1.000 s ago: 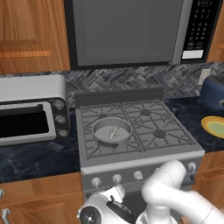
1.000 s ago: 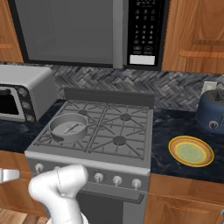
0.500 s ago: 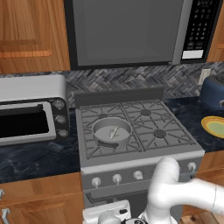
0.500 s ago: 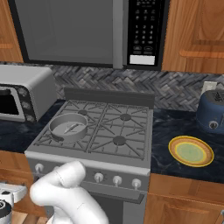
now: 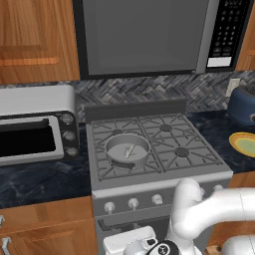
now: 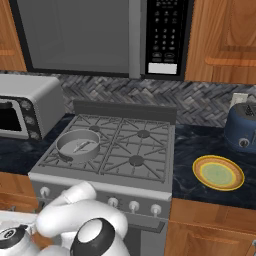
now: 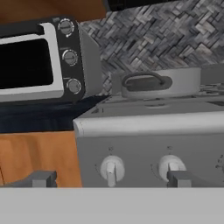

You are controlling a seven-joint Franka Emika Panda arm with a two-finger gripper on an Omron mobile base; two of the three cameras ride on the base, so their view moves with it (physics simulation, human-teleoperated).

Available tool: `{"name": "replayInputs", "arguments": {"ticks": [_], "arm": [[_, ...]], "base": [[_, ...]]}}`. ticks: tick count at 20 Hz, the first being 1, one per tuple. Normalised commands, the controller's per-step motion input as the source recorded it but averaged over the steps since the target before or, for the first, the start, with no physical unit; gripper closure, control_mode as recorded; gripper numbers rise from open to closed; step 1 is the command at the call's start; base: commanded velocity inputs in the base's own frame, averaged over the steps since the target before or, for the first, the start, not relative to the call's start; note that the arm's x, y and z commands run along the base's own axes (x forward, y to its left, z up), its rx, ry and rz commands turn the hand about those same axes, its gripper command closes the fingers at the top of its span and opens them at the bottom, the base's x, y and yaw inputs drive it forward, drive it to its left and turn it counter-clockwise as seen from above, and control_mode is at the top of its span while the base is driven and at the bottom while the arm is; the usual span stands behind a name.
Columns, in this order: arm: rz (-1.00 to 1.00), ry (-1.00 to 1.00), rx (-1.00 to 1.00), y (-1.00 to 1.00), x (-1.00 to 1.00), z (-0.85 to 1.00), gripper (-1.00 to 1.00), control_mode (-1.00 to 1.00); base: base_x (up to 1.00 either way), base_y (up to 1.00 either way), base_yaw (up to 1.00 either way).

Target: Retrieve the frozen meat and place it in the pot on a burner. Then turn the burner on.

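In the left base view, the shallow round grey metal pot (image 5: 127, 150) with low straight sides sits on the front left burner (image 5: 117, 133) of the grey stove (image 5: 159, 179), on a ribbed metal grate; the frozen meat (image 5: 129, 150), a thin pale sliver, lies on the pot's flat floor. A boxy silver toaster oven (image 5: 35, 127) with a dark glass door stands on the dark marbled desk (image 5: 45, 182) at the stove's left side. In the right base view, the pot (image 6: 78, 145) holds the meat (image 6: 83, 146) near its middle, and a glossy yellow plate (image 6: 218, 172) rests toward the desk's front edge, right of the stove. In the hand view, the gripper (image 7: 111, 178) stands wide open and empty, its blunt grey tips level with two round stove knobs (image 7: 111, 168); the pot's (image 7: 166, 82) looped stub handle faces the camera above the stove's smooth front edge.
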Motion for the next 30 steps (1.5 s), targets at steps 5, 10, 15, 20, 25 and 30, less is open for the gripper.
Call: {"name": "replayInputs", "arguments": {"ticks": [5, 10, 15, 20, 25, 30], "arm": [[0.00, 0.00, 0.00, 0.00, 0.25, 0.00, -1.00, -1.00], [-0.02, 0.00, 0.00, 0.02, 0.32, -0.01, -1.00, -1.00], [-0.04, 0.00, 0.00, 0.01, 0.39, -0.02, -1.00, -1.00], [-0.01, 0.00, 0.00, 0.00, 0.33, -0.01, -1.00, -1.00], [0.00, 0.00, 0.00, -0.06, 0.32, -0.09, -1.00, -1.00], [0.04, -0.01, 0.00, -0.35, 0.39, -0.37, -1.00, -1.00]], "base": [[0.00, 0.00, 0.00], [0.00, 0.00, 0.00], [0.00, 0.00, 0.00], [0.00, 0.00, 0.00], [0.00, 0.00, 0.00], [0.00, 0.00, 0.00]]}}
